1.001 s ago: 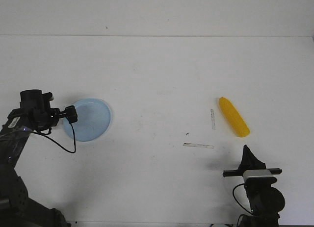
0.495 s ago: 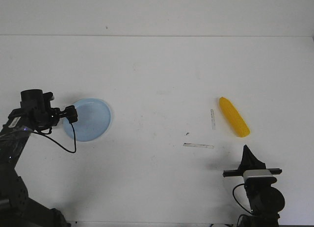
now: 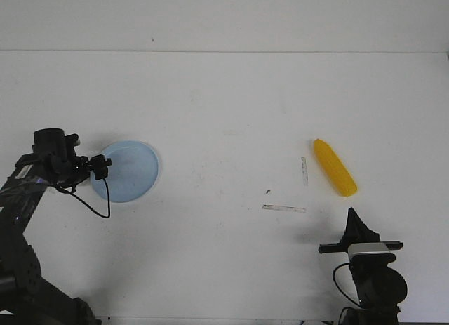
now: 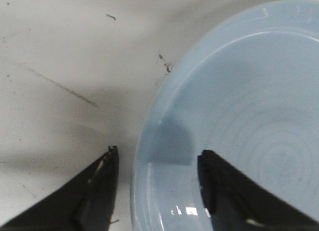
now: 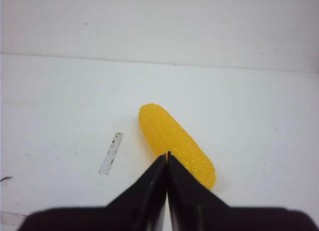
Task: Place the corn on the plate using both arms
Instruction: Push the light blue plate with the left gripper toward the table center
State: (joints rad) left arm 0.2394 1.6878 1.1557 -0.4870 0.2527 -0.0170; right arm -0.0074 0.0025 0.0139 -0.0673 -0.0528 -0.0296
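Observation:
The yellow corn [image 3: 334,168] lies on the white table at the right; it also shows in the right wrist view [image 5: 174,142]. The pale blue plate [image 3: 132,171] sits at the left and fills much of the left wrist view [image 4: 239,121]. My left gripper [image 3: 104,166] is open at the plate's left edge, one finger inside the plate and one outside, straddling the rim [image 4: 158,158]. My right gripper [image 3: 353,220] is shut and empty, a little short of the corn's near end [image 5: 167,155].
Two strips of clear tape lie on the table left of the corn, one upright [image 3: 304,170] and one flat [image 3: 284,208]. A small dark mark [image 3: 268,191] is near them. The table's back edge meets a white wall.
My left gripper has shifted slightly right and down at the plate's left edge. The plate, the corn and the right arm have not moved.

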